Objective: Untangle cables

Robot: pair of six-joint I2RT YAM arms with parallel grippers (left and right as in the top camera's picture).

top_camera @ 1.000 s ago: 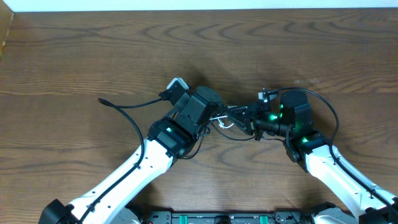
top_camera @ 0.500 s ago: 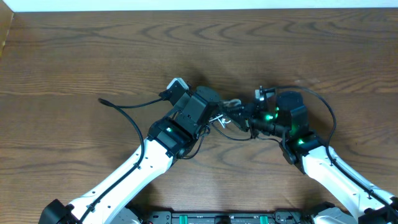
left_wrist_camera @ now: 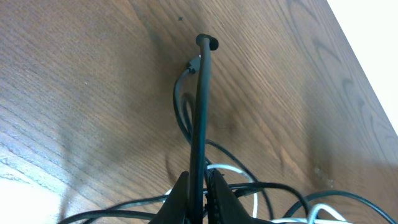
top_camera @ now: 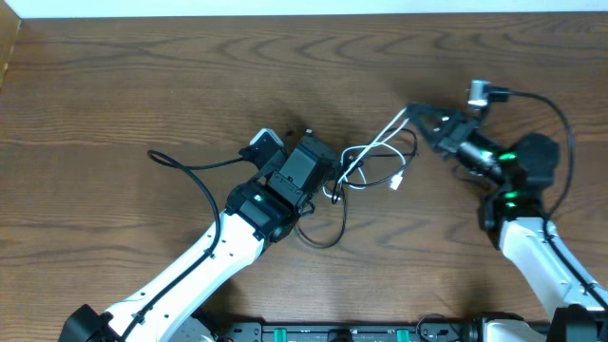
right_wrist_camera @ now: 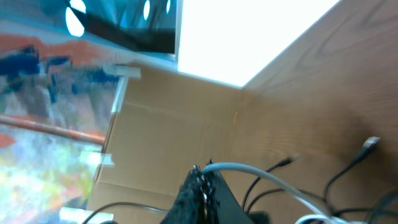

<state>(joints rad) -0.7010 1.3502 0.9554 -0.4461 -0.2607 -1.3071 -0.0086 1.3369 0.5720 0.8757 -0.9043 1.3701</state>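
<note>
the right gripper point(top_camera: 419, 116) is clamped on the white cable point(top_camera: 376, 143), stretching it far right, seemingly to draw it from the tangle point(top_camera: 353, 180) in the middle of the desk point(top_camera: 142, 85); the left gripper point(left_wrist_camera: 198, 186) pinches a black cable point(left_wrist_camera: 203, 106), likely anchoring it.

The right gripper point(right_wrist_camera: 202, 180) is clamped tight on the white cable point(right_wrist_camera: 249, 167), which arcs off to the right; black cables point(right_wrist_camera: 277, 165) show beyond it against the tilted wooden table point(right_wrist_camera: 323, 93), one ending in a small plug point(right_wrist_camera: 371, 143). Behind stands a brown cardboard panel point(right_wrist_camera: 174, 124); the far background is blurred.
</note>
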